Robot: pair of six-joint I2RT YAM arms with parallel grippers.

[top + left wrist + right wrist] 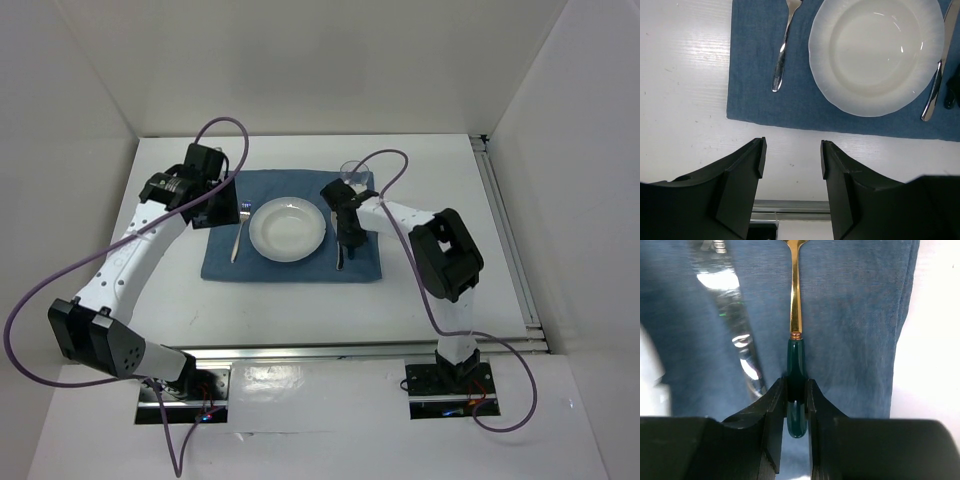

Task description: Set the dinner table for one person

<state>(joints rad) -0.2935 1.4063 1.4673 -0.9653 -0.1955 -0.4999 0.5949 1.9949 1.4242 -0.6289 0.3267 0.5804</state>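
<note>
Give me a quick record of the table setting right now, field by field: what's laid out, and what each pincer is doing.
dinner table: white, bears blue mat
plate: centre of mat
fork: on mat, left of plate
knife: on mat, right of plate
left pincer: open, empty, over bare table
right pincer: shut on green-handled gold utensil, right of knife

White dinner table (300,312), blue mat (222,266), white plate (287,230), silver fork (781,52) and knife (935,89), gold green-handled utensil (795,356).
</note>
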